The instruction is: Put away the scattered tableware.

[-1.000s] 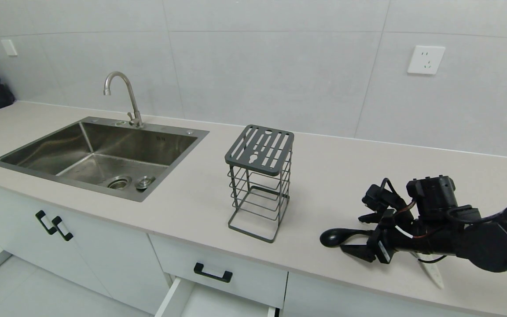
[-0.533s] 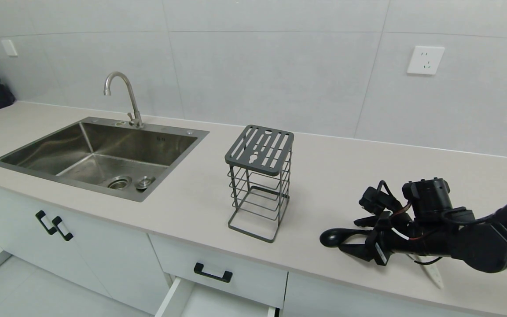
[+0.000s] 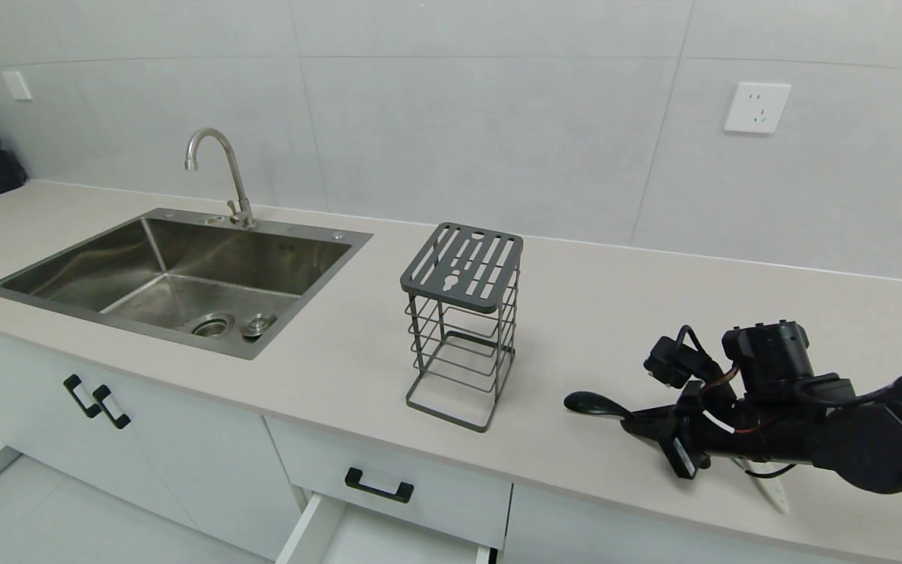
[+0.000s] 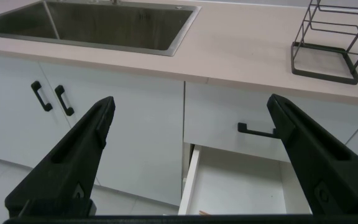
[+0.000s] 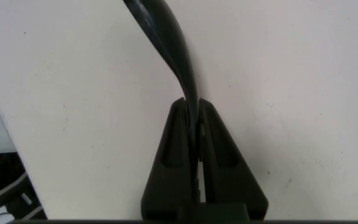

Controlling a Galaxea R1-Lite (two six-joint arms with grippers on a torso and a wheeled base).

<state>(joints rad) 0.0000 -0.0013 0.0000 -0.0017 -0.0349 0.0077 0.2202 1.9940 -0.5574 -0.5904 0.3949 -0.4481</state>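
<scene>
Right gripper sits low over the near-right part of the tabletop. Jaws are together, clamped on the handle of a black spoon. Right wrist view confirms: gripper pinches the thin handle edge-on, and the spoon curves away from the jaw tips over pale tabletop. The spoon bowl points left, toward the rack. Can't tell whether the bowl touches the surface or hangs just above it.

Spoon position: right of the wire rack, apart from it, close to the tabletop's near edge.

The rack stands upright, approx. mid-tabletop, with a slotted plate on top. Its base also shows in the left wrist view.

A white pointed item lies on the tabletop under the right arm. It is mostly hidden, so can't ID it.

Left gripper: jaws wide apart. It is held low, in front of the white cabinet fronts, facing the open drawer that sits below the rack. The drawer is pulled out, pale inside.

Other items: steel sink set in the tabletop far left, faucet behind it, wall socket on the tiles far right.
</scene>
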